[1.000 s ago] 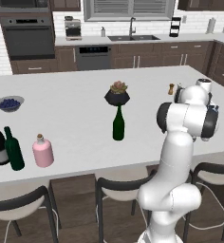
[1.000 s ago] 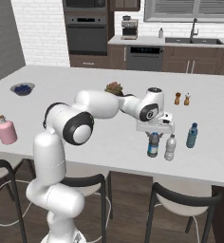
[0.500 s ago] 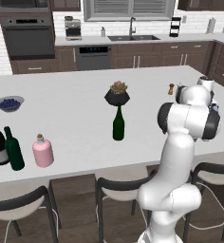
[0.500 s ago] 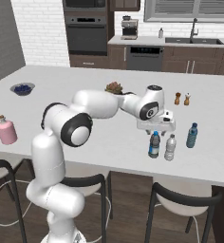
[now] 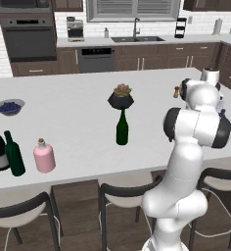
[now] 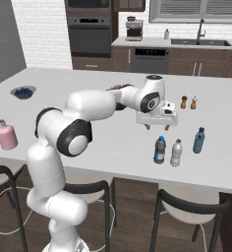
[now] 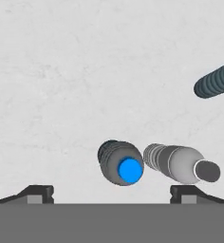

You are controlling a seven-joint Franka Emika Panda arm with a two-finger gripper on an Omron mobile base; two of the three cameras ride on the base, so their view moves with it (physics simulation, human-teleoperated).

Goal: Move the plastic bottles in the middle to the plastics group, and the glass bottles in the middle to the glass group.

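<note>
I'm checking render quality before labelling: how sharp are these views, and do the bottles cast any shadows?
Hand view: soft and blurred; the blue-capped bottle and the grey bottle look smeared and foreshortened from above, with no distinct shadows on the counter. Right base view: flat, even light, only faint shading beneath the bottles. Left base view: slightly soft, no glare.

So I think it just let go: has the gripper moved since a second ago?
Yes. The gripper has risen off the blue-capped bottle, which stands by the grey bottle.
</note>
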